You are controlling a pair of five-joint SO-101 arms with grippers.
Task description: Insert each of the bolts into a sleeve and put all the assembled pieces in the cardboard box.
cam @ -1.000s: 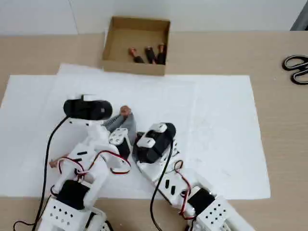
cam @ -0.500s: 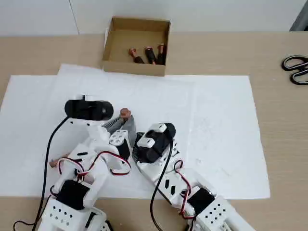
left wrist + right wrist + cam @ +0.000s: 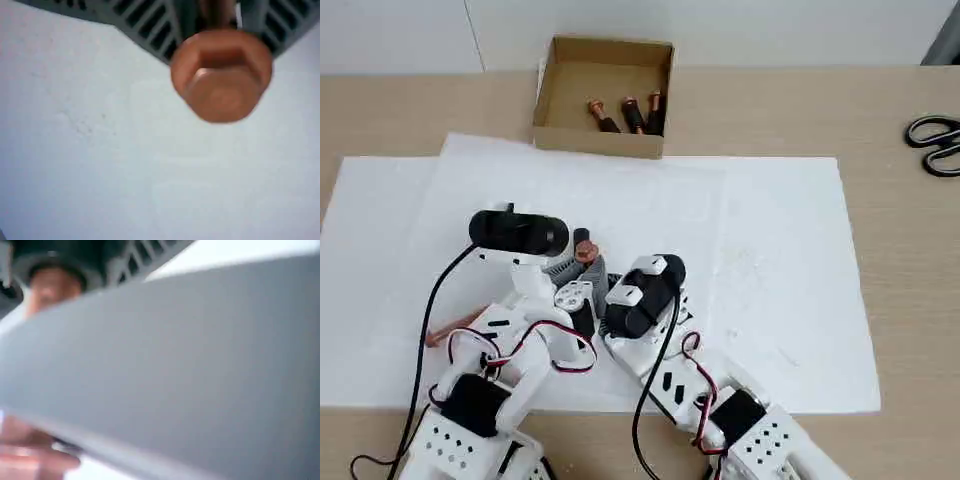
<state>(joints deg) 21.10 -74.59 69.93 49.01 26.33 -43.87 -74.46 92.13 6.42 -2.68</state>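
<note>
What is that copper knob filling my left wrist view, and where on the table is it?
Observer: A bolt head; the high view puts it over the white paper, right beside the right arm.
Operator: Anything in the box?
Observer: The cardboard box holds three assembled pieces.
Operator: Any bolts left?
Observer: One copper-coloured piece lies on the paper beside the left arm; I can't tell whether it's sleeved.

no readable text, no labels, brands, numbers or signs legible anywhere
</note>
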